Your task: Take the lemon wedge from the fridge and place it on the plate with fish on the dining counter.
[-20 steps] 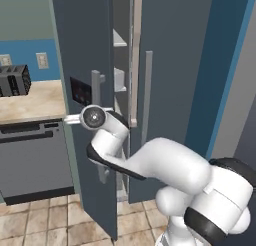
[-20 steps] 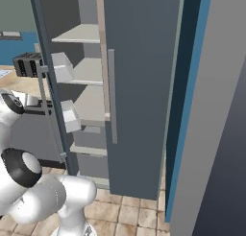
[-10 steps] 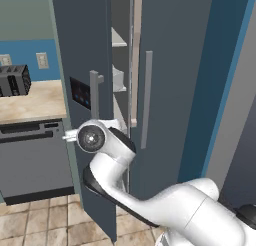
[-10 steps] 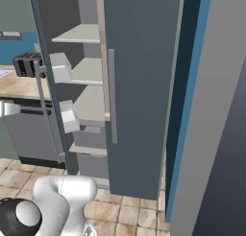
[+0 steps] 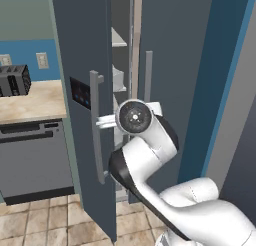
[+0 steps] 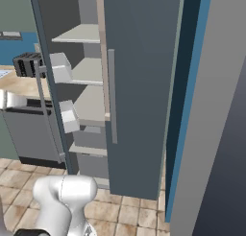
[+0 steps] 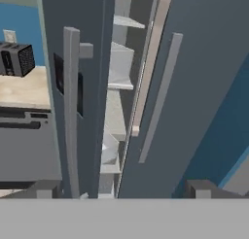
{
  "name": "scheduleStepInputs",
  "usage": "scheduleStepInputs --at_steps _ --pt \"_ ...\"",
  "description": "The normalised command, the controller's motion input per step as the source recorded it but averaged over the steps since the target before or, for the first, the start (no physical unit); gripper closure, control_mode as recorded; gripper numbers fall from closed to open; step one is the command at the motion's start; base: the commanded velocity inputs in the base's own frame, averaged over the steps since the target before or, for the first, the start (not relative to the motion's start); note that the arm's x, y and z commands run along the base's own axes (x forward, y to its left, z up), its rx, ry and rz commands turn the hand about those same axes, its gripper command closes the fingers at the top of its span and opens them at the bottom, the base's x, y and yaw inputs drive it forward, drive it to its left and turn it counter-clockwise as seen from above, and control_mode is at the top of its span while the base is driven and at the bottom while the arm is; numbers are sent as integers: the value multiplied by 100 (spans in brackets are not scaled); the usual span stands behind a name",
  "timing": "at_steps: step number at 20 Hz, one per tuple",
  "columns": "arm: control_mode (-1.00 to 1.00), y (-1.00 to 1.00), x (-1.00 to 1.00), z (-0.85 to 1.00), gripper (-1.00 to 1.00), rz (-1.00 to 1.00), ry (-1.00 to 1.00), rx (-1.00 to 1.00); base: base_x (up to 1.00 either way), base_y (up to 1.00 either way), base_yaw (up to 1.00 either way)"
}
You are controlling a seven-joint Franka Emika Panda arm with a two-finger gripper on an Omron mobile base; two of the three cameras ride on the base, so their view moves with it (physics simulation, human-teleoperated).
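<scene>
Just beyond the open claw [image 7: 121, 190] stands the fridge [image 7: 194, 77], left door ajar.

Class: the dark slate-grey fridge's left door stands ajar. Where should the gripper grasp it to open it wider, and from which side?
Probably the long grey vertical handle on the left door, approached from the front: it stands off the door on brackets, so open fingers could close around the bar.

Both base views look forward and down from behind the arm, left and right, at the fridge [image 5: 170, 65] with its left door ajar, sharing its shelves [image 6: 89, 69] and toaster [image 5: 11, 80], while the hand view faces the door gap closely.
</scene>
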Motion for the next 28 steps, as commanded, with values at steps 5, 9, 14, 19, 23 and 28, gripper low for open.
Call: scheduleStepInputs --at_steps 5,9,14,19,23,28 --pt "-100 -100 25 28 -100 0 27 3 0 0 0" --pt "-100 -100 67 13 -100 4 23 13 0 0 0" --pt "-100 -89 82 -4 -100 17 13 15 0 0 0" --pt "-100 -34 47 -22 -100 17 1 20 0 0 0" --pt "-100 10 58 -26 -100 9 -5 18 0 0 0" --pt "-100 40 84 -9 -100 5 0 18 0 0 0"
